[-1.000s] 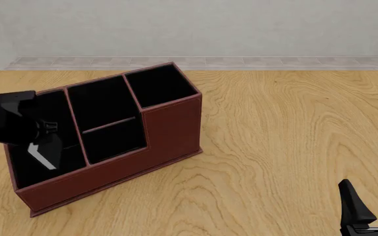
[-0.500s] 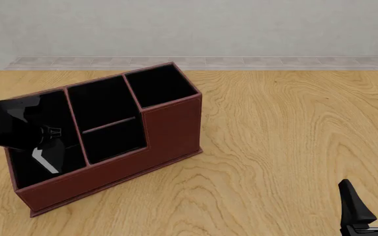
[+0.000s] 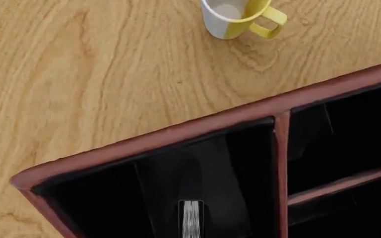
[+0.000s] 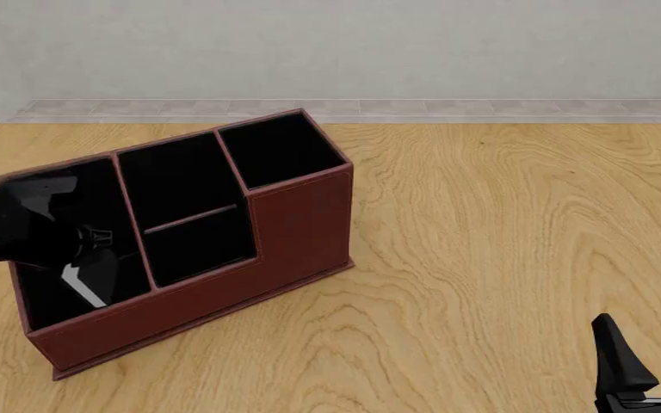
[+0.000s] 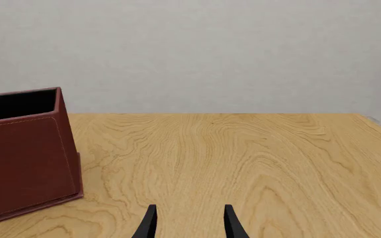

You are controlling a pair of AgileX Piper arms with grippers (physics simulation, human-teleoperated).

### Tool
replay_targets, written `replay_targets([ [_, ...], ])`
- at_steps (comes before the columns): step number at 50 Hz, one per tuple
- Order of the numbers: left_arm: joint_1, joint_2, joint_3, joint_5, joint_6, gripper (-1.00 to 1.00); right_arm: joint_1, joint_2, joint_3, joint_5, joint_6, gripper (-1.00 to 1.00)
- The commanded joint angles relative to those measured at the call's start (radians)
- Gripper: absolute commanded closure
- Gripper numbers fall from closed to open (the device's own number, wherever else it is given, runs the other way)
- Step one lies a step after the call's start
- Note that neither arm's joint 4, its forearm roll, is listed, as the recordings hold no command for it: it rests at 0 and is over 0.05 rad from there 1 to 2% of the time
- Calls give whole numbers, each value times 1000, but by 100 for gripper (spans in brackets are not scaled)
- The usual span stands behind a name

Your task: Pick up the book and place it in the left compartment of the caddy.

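The reddish-brown caddy (image 4: 299, 215) stands askew on the left half of the table; it also shows in the left wrist view (image 3: 177, 131) and the right wrist view (image 5: 25, 148). My left gripper (image 4: 87, 268) reaches down into the left compartment (image 4: 49, 303), shut on the black book, whose white page edge (image 4: 83, 286) shows inside it. In the left wrist view the page edge (image 3: 190, 218) sits deep in that compartment (image 3: 104, 208); the black fingers barely show against the lining. My right gripper (image 4: 643, 325) is open and empty at the near right, fingers (image 5: 149, 223) over bare table.
A white mug with a yellow handle (image 3: 233, 15) stands on the table beyond the caddy's back wall, seen only in the left wrist view. The middle section has a shelf (image 4: 193, 218). Bare wood lies right of the caddy (image 4: 515, 224).
My left gripper has sunk a little lower into the left compartment with the book, and the arm has drifted slightly right. The right arm has not moved.
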Motion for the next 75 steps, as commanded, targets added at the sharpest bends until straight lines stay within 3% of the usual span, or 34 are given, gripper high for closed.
replay_targets([
  [1,4,-4,-6,-1,24,100,0,-3,2,1,0,-100],
  [6,-3,-11,-12,5,15,100,0,-3,2,1,0,-100],
  [7,-4,-17,-18,23,16,-100,0,-3,2,1,0,-100],
  [30,-22,-40,-9,17,12,-100,0,-3,2,1,0,-100],
  [43,-23,-133,2,55,-4,-100,0,-3,2,1,0,-100],
  [64,-76,-486,8,287,-66,-100,0,-3,2,1,0,-100],
  [75,-169,-743,61,367,-135,-100,0,-3,2,1,0,-100],
])
